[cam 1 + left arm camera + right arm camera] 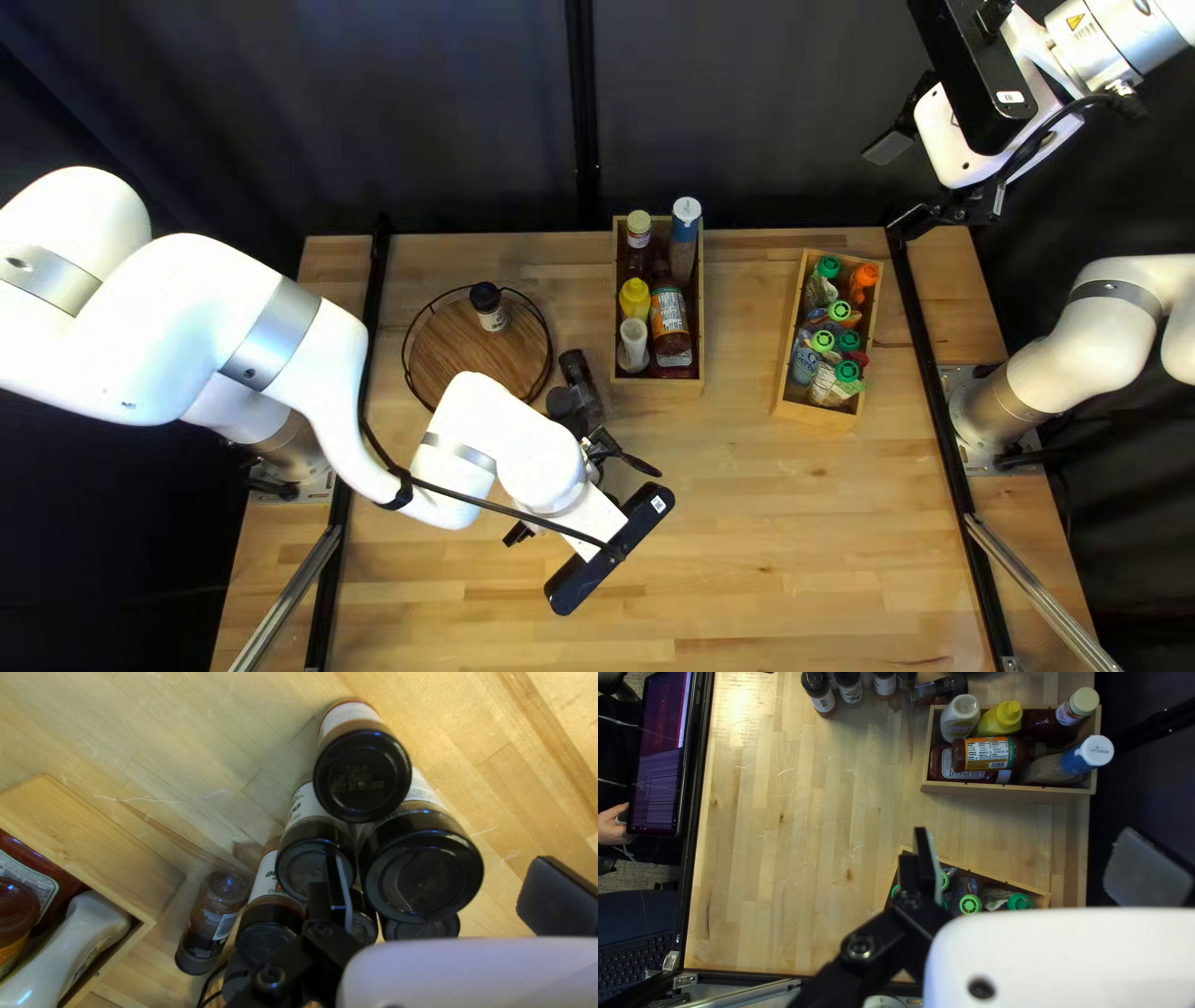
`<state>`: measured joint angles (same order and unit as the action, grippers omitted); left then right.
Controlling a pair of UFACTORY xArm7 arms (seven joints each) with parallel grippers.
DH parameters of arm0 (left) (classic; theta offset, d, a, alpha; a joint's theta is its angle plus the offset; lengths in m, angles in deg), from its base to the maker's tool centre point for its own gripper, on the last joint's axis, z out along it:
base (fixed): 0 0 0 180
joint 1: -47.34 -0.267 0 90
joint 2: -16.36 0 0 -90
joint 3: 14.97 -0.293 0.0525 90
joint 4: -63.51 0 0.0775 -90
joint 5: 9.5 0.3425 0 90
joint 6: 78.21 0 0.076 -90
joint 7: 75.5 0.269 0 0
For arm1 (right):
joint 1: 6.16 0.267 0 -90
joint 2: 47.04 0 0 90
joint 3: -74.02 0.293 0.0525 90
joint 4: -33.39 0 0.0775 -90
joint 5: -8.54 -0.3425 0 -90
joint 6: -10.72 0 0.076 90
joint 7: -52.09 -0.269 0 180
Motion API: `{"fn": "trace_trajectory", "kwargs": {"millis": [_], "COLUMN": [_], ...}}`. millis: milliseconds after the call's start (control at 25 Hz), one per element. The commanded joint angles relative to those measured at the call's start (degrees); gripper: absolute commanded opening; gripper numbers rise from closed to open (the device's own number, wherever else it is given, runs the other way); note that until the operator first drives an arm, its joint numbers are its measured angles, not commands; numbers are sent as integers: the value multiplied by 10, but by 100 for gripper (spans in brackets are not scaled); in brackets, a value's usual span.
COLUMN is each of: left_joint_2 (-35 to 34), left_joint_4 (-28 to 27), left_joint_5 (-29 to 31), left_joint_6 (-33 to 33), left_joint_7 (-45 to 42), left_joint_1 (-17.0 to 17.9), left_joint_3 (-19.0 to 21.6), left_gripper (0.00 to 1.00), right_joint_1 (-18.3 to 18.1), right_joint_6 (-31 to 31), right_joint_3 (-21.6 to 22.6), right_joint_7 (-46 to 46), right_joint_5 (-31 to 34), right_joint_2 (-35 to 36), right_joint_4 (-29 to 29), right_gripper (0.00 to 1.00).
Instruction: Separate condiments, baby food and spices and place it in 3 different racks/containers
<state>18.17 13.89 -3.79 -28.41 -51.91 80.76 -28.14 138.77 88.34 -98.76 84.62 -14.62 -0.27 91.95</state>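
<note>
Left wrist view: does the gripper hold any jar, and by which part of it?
Nothing is held. The left gripper is open at the black-lidded jars; the table shows between the largest lid and one finger.

- We see a dark curtain [436, 112] behind the wooden table [747, 535], and one black pole [580, 100] upright against it.
- Beyond the table's edge, we find a lit screen [660, 753], a black keyboard [635, 961] and speckled grey floor [632, 882].
</note>
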Motion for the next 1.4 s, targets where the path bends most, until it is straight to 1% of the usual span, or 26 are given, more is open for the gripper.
{"fn": "trace_trajectory", "kwargs": {"millis": [40,360,440,560,760,800,960,1120,1240,1280,1400], "left_joint_2": [1,-4,-9,-25,-77,-95,-140,-211,-252,-275,-312], "left_joint_4": [-5,-24,-35,-61,-93,-99,-105,-76,-37,-11,39], "left_joint_5": [-2,-2,-1,-5,-2,1,17,61,90,106,137], "left_joint_6": [5,30,45,84,160,182,232,280,286,282,267], "left_joint_7": [4,5,0,-4,-11,-11,-10,-20,-25,-25,-25], "left_joint_1": [-1,1,3,9,18,18,10,-18,-41,-56,-88], "left_joint_3": [0,1,3,10,22,23,21,11,-1,-10,-34], "left_gripper": [0,0,0,0,0,0,0,0,0,0,0], "right_joint_1": [0,0,0,0,0,0,0,0,0,0,0], "right_joint_6": [0,0,0,0,0,0,0,0,0,0,0], "right_joint_3": [0,0,0,0,0,0,0,0,0,0,0], "right_joint_7": [0,0,0,0,0,0,0,0,0,0,0], "right_joint_5": [0,0,0,0,0,0,0,0,0,0,0], "right_joint_2": [0,0,0,0,0,0,0,0,0,0,0], "right_joint_4": [0,0,0,0,0,0,0,0,0,0,0], "right_gripper": [100,100,100,100,100,100,100,100,100,100,100]}}
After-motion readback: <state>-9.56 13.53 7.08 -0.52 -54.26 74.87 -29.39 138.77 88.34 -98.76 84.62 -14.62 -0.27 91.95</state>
